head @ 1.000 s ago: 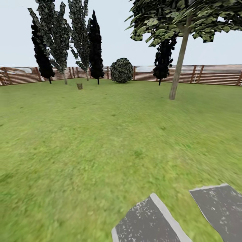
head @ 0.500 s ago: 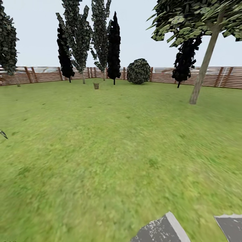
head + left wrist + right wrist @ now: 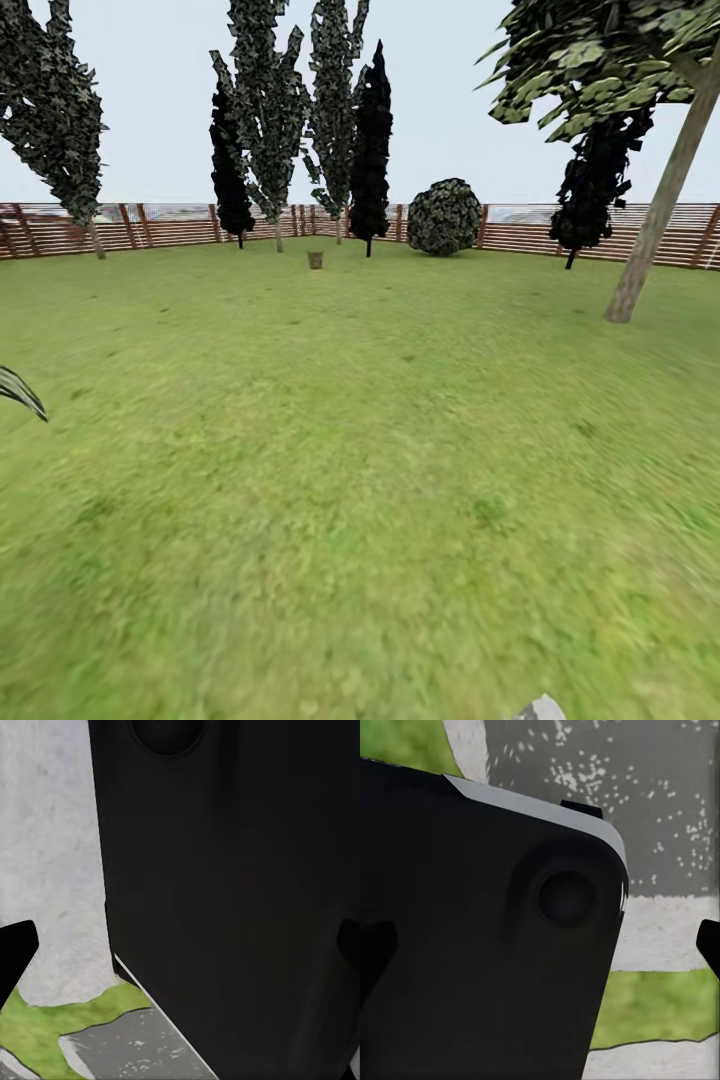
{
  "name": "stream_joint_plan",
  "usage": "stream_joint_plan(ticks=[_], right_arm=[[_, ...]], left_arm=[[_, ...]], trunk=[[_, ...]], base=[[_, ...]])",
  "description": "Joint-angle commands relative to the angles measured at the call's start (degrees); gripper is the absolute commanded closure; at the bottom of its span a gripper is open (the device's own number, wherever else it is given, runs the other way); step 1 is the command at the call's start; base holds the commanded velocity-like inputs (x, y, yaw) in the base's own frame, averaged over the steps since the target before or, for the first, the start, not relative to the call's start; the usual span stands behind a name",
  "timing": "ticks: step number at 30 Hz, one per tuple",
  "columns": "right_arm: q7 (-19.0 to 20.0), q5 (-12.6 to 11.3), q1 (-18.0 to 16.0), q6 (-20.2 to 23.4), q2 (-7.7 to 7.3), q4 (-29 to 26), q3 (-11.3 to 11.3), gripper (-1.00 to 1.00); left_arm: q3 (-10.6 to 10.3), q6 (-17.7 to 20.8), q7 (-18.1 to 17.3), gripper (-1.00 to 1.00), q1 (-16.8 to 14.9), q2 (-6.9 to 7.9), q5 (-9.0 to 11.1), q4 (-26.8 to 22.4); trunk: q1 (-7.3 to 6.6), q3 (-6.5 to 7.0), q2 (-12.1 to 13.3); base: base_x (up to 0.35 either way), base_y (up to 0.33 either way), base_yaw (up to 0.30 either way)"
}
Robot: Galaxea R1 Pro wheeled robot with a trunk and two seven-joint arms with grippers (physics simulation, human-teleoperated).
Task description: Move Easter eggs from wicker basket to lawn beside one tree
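Cam panned; wicker basket point(image 3: 316, 260) now nearer centre.

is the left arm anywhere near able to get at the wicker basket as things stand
Almost certainly not. In the head view the wicker basket is a tiny shape far across the lawn, near the fence. The left wrist view shows the robot's own dark body above paving, so the arm looks tucked in; the robot would have to drive closer first.

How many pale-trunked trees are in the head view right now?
4: one at far left by the fence, two close together at back centre, and one leaning trunk at right. The black trees may hide others.
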Motion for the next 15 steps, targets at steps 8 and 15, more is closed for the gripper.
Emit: stream_joint_plan(ticks=[8,15], right_arm=[[0.0,0.1,0.0,-0.2,-0.27,0.0,0.1,-1.0],[0.0,0.2,0.0,-0.1,-0.2,0.1,0.2,-1.0]], left_arm=[[0.0,0.0,0.1,-1.0,0.0,-0.01,0.0,0.0],[0.0,0.0,0.1,-1.0,0.0,-0.01,0.0,0.0]], trunk=[[0.03,-0.05,0.0],[0.03,-0.05,0.0]], base=[[0.323,0.0,0.001],[0.323,0.0,0.0]])
